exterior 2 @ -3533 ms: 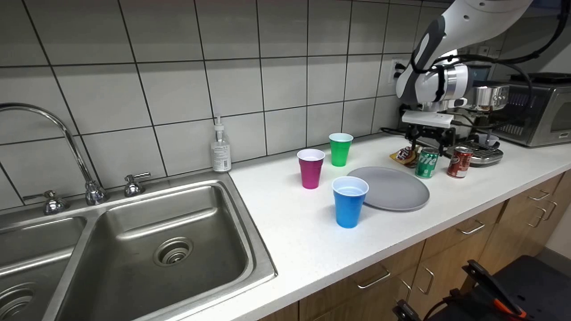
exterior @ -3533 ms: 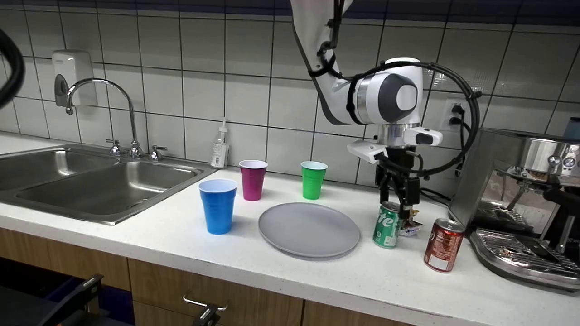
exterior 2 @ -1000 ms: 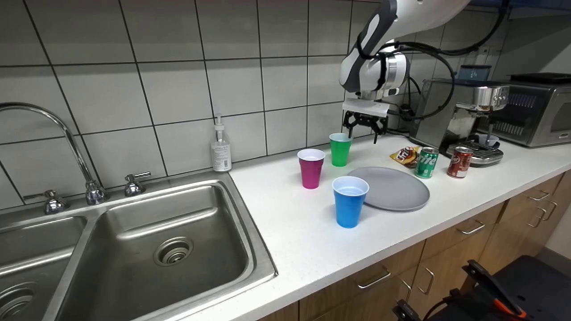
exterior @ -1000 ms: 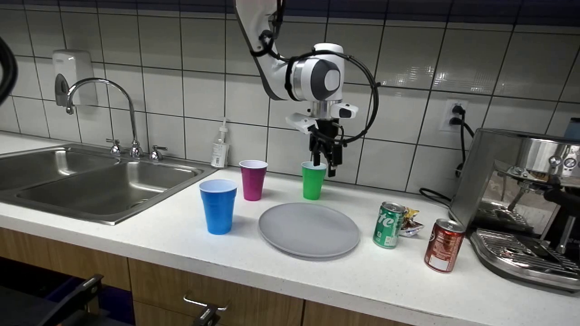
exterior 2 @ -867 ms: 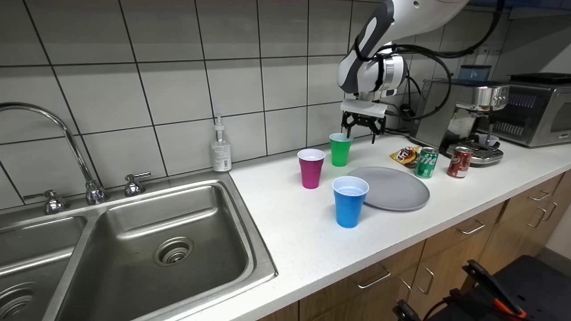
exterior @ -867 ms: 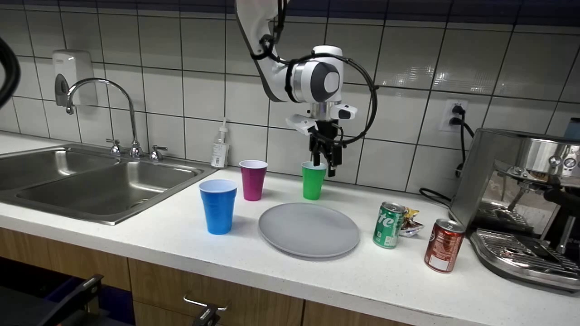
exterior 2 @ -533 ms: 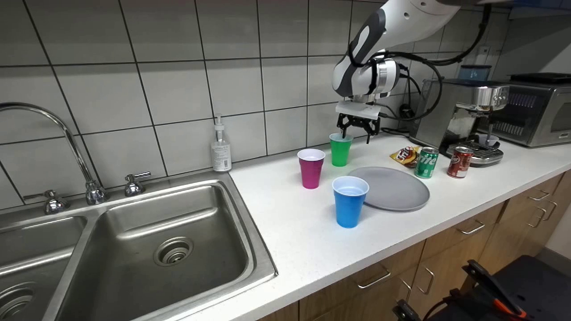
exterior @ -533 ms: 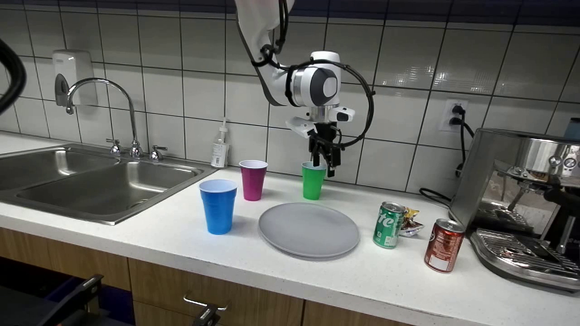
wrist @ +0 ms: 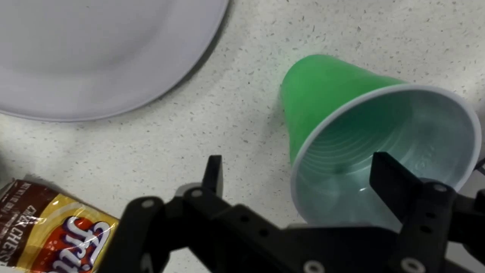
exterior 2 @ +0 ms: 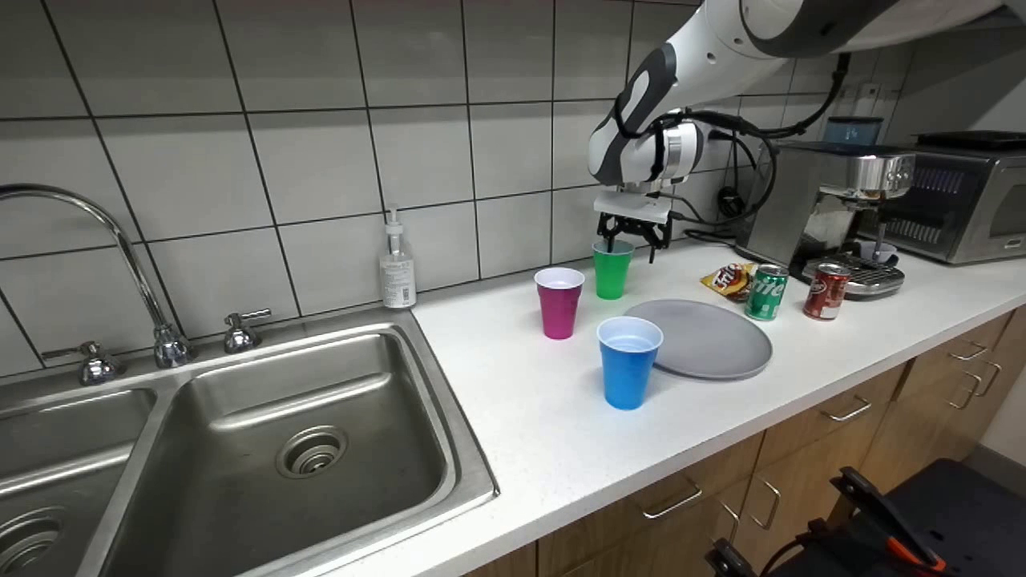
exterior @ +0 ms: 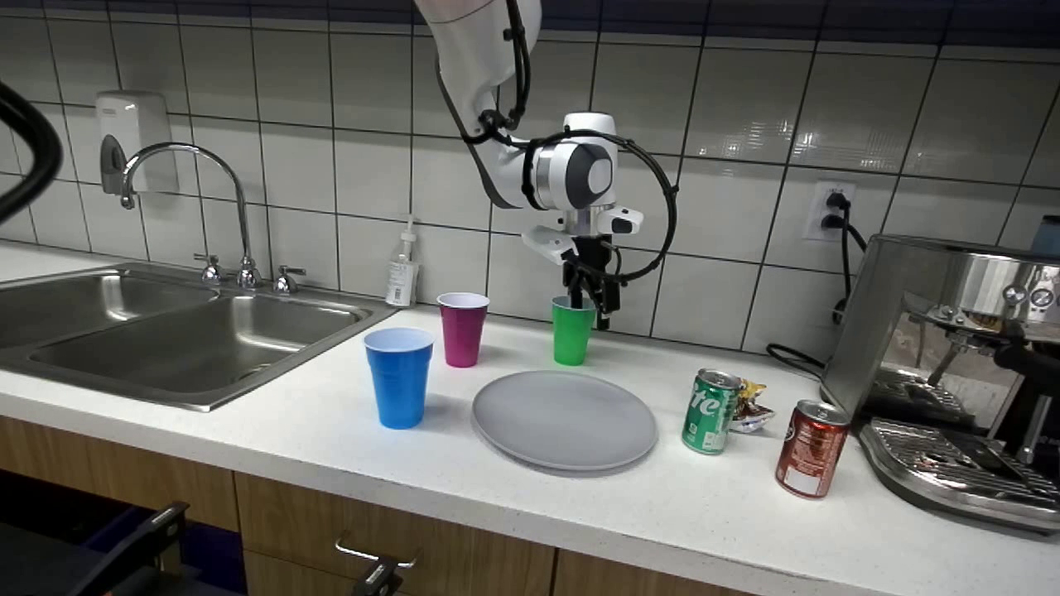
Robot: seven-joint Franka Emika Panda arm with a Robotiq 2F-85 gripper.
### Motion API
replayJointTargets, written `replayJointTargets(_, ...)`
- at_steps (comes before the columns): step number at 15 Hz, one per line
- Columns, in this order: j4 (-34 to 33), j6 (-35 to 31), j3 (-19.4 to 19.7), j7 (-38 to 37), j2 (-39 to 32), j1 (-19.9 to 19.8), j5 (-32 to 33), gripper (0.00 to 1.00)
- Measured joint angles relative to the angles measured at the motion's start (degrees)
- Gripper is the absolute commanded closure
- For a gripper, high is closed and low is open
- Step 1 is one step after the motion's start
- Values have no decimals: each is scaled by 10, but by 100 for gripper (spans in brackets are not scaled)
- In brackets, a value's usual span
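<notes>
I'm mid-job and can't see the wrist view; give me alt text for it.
Open pincer, one finger overlapping the mouth of a green cup, the other over speckled counter beside it. Part of a gray plate fills the upper left, and a yellow-and-brown snack bag lies at lower left.

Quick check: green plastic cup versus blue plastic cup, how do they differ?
The green tapered plastic cup stands near the white tiled wall; the blue tapered plastic cup is nearer the white counter's front edge. One finger of the black gripper is over or just inside the green cup's mouth; the blue cup has none. Both stand upright with pale insides.
</notes>
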State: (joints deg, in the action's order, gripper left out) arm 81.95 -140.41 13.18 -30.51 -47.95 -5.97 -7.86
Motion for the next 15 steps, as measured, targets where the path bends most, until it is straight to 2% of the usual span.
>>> replayJointTargets(9, -24, 7, 0, 0, -17, -2, 0, 95)
replayJointTargets(10, -25, 7, 0, 0, -17, -2, 0, 100)
replayJointTargets(15, -29, 7, 0, 0, -17, -2, 0, 99)
